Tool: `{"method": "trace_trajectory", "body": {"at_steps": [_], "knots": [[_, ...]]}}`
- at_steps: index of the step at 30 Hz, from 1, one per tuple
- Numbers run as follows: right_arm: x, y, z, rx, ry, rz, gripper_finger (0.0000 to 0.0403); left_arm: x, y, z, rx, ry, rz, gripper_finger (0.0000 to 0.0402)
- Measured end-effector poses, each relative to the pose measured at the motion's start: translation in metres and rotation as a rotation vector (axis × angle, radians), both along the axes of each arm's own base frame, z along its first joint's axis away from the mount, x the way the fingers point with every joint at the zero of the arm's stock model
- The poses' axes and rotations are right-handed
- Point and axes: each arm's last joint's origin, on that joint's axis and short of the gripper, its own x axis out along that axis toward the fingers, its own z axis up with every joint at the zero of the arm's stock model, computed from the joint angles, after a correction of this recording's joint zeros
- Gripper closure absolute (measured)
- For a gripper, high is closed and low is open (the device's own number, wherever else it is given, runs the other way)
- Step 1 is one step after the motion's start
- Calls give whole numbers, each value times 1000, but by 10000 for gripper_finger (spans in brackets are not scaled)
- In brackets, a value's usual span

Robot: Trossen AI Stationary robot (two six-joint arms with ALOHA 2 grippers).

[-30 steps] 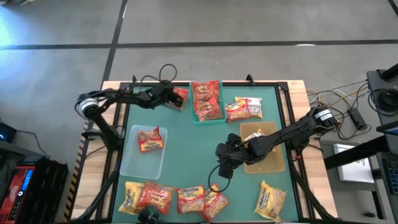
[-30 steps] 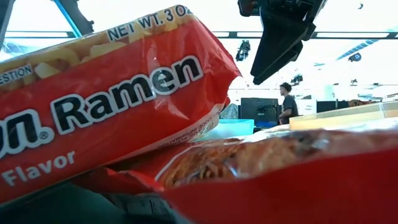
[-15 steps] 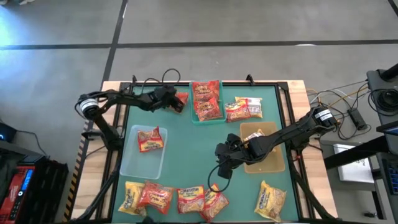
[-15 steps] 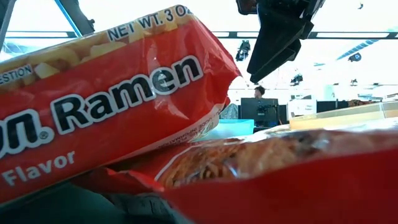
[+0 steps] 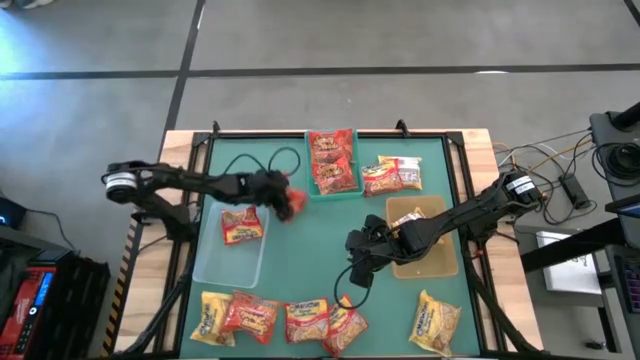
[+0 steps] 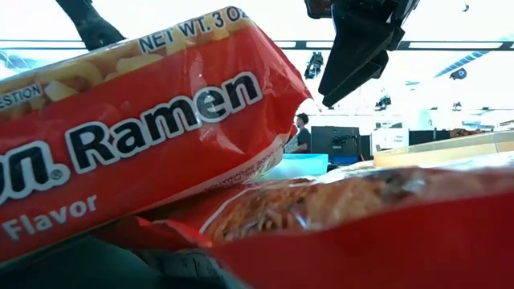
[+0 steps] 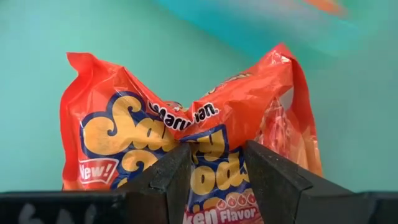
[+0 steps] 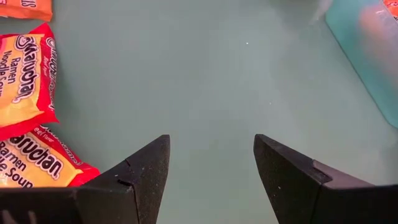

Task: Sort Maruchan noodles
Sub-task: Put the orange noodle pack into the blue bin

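Nearest my low camera: a red crinkly plastic ramen packet printed "Ramen Flavor", leaning on a second red packet; together they block most of that view.

Front edge of the teal-green table mat: I count a row of yellow-and-red Maruchan packets, and one yellow packet lying apart at the right corner.

Mid-table, right: my right gripper hangs above bare mat, fingers partly open, nothing between them, beside the tan rectangular bin, which holds what looks like one packet, though the arm covers it.

Mid-table, left: the clear plastic rectangular bin holds one red packet.

Just beyond it, my left gripper is clamped on an orange-red crumpled packet over the mat, between the clear bin and the teal rectangular bin.

Far side: the teal bin holds two red packets; two more packets lie just beside it.

Room: grey floor past the table; a person stands by a dark monitor in the bright background.
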Motion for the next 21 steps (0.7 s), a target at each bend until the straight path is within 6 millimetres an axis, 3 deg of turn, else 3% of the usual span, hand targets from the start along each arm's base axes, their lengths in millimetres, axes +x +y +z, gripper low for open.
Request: {"method": "trace_trajectory", "body": {"at_steps": [5, 9, 14, 21], "knots": [[0, 0, 0, 0, 0, 0, 179, 0, -37, 11, -41, -47, -218, 265], [0, 0, 0, 1, -3, 0, 179, 0, -53, 29, 20, -118, -327, 265], [1, 0, 0, 4, -9, 0, 179, -9, -55, 48, 49, -144, -318, 265], [1, 0, 1, 6, -16, 0, 179, -15, -53, 35, 49, -74, -232, 265]]}}
